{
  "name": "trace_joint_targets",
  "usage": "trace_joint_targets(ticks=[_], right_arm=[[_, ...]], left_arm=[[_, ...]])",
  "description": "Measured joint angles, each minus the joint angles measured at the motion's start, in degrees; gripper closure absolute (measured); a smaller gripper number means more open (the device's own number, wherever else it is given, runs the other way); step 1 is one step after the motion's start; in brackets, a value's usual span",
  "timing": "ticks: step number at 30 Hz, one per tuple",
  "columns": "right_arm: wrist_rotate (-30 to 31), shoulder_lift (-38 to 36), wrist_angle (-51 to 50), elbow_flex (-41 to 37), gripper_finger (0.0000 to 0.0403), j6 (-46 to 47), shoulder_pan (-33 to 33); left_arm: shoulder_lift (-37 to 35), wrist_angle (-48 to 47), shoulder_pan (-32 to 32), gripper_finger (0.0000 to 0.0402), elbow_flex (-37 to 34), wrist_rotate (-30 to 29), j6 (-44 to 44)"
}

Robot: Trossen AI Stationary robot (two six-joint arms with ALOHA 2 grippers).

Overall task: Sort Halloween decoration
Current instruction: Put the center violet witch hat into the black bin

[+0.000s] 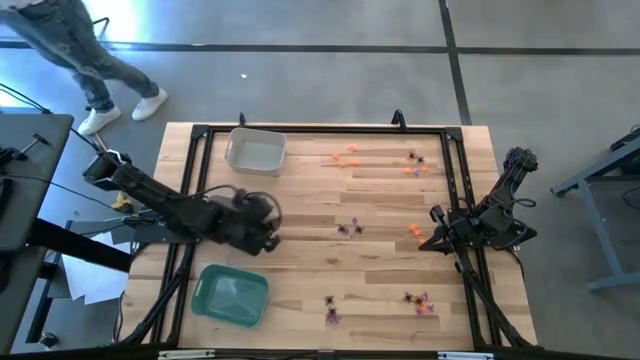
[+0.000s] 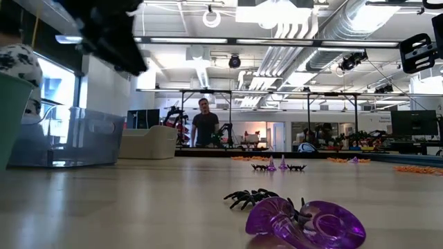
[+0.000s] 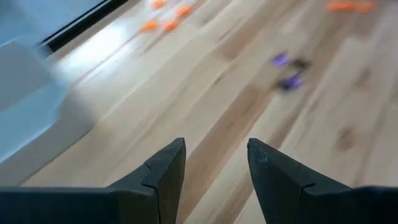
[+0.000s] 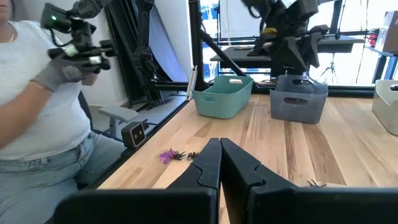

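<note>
Left gripper (image 1: 268,238) hovering between clear tray (image 1: 254,151) and green tray (image 1: 230,295), jaws spread, empty. Right gripper (image 1: 428,243) parked far from the green tray, jaws pressed together. Trinkets (image 1: 349,229) scattered across the counter (image 1: 330,260), away from the green tray.

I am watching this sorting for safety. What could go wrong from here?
1. The left gripper is open over bare wood between the clear tray and the green tray. Nothing shows between its fingers, so a trinket may have missed a tray.
2. The trinkets, like the purple and black group, lie in small mixed clusters, so one grasp may take two colours.
3. A person stands close to the table edge beside the right gripper.
</note>
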Motion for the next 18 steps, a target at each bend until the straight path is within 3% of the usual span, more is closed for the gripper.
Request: trace_joint_targets(ticks=[6, 18], right_arm=[[0.00, 0.00, 0.00, 0.00, 0.0402, 0.00, 0.00], [0.00, 0.00, 0.00, 0.00, 0.0402, -0.01, 0.01]], left_arm=[[9.35, 20.81, 7.56, 0.0242, 0.02, 11.34, 15.73], [30.85, 53.14, 15.48, 0.0243, 0.00, 26.79, 34.00]])
